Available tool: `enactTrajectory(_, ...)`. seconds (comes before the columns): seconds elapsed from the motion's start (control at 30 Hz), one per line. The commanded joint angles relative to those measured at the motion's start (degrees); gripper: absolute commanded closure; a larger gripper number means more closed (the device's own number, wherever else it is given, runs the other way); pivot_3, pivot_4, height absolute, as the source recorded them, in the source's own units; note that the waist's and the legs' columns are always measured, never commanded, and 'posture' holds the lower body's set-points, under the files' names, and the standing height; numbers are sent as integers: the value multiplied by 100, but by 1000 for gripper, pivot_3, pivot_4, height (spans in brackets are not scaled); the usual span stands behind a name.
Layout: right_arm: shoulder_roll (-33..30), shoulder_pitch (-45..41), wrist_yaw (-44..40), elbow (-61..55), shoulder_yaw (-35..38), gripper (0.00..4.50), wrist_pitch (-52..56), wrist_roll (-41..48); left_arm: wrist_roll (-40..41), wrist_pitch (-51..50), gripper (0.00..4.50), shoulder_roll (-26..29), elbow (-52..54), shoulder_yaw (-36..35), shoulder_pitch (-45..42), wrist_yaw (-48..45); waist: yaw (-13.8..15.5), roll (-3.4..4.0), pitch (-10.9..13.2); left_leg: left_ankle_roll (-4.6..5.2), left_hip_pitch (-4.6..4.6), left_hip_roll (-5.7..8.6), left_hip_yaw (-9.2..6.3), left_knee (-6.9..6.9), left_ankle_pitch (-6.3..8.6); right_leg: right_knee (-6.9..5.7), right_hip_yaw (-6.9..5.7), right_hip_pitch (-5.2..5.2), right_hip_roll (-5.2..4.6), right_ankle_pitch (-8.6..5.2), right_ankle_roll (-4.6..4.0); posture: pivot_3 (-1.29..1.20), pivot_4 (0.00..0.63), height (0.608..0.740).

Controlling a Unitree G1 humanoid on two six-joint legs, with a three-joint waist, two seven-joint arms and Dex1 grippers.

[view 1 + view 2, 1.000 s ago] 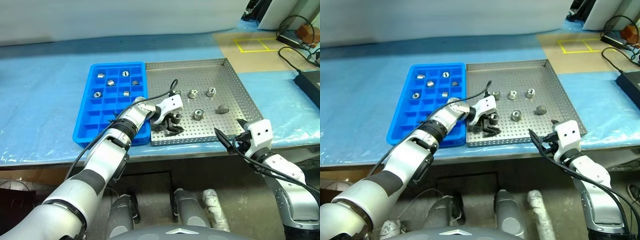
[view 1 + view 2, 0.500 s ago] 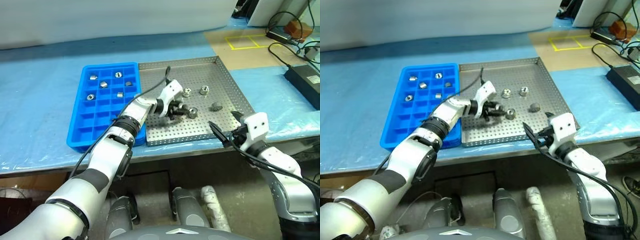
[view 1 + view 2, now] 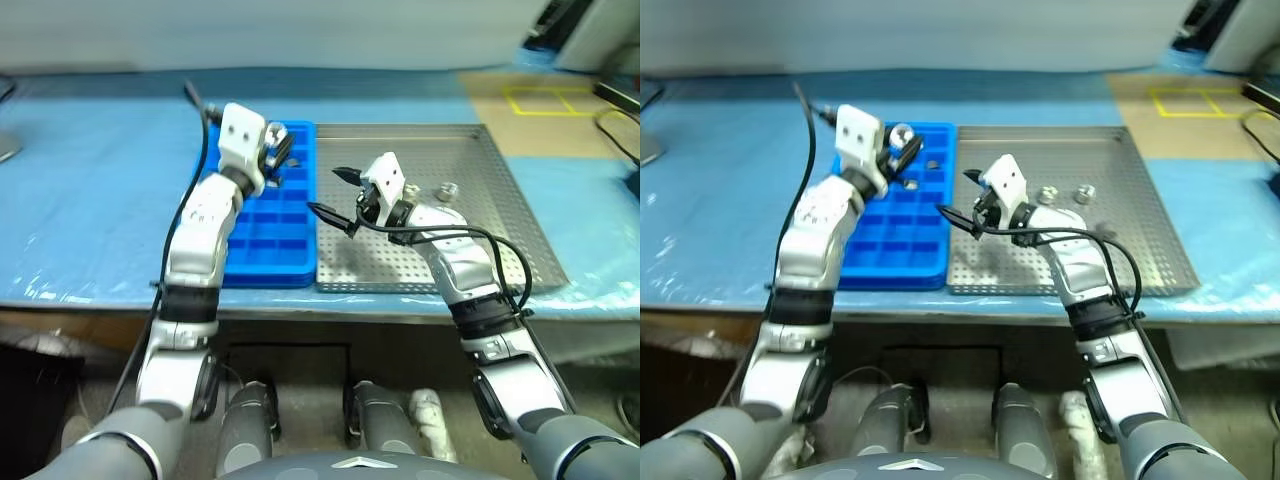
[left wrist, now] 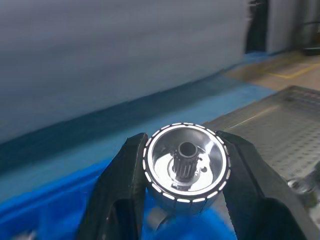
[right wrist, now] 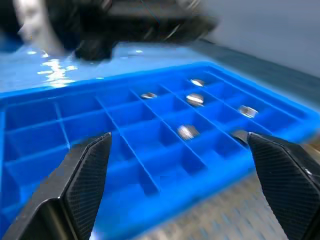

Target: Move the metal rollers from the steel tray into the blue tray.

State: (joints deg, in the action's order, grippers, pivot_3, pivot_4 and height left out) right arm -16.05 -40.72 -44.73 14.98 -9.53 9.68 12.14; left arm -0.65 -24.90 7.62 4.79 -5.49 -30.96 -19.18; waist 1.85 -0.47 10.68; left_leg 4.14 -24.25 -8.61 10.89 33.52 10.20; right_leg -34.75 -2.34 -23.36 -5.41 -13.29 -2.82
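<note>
Facing the wrist camera with its centre hole, a roller (image 4: 186,167) sat clamped between the left gripper's (image 4: 185,175) fingers; the right gripper (image 5: 180,165) gaped wide, empty.

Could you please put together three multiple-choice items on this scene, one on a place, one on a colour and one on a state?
1. Where is the left end effector?
A. over the blue tray
B. over the steel tray's far right corner
C. below the table edge

2. What colour is the compartment tray?
A. red
B. blue
C. green

3. What state is the right end effector in?
A. shut on a roller
B. open and holding nothing
C. shut on the tray rim

Answers:
1. A, the head views show it raised above the blue tray's far end, beside the steel tray.
2. B, its grid of square cells is bright blue in every view.
3. B, its wrist view shows both fingers spread wide with nothing between them, while the left end effector grips a metal roller.
</note>
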Motion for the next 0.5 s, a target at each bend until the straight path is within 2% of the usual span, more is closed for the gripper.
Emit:
enactTrajectory(0.03,164,-388,-336,526,-17,0,-466,-26,-197,-504,2770,4,1126,9,658,496,205,0,1,-2,-2,1,-2,4,-1,0,-2,1,0,0,-1,147,150,740)
enactTrajectory(0.1,222,-516,-480,757,-12,0,-606,-52,-289,-725,2770,29,1341,-42,943,748,395,2,3,-5,-9,2,-5,21,-1,0,-5,7,-4,0,-2,163,150,740)
enactTrajectory(0.2,292,-608,-616,960,3,0,-744,-94,-306,-989,2770,81,1412,-148,1107,980,524,3,4,-6,-14,1,-6,56,1,1,-3,21,-5,-1,-2,175,150,740)
enactTrajectory(0.33,349,-583,-675,973,-1,0,-801,-137,-148,-935,2770,253,1295,-91,1034,840,536,3,4,-39,13,1,-5,61,2,0,5,47,-6,8,-13,167,150,740)
enactTrajectory(0.5,370,-426,-640,749,9,0,-716,-142,30,-907,2770,454,1023,-22,724,649,527,3,4,-75,19,-15,-6,41,-21,-7,1,32,3,20,6,143,150,740)
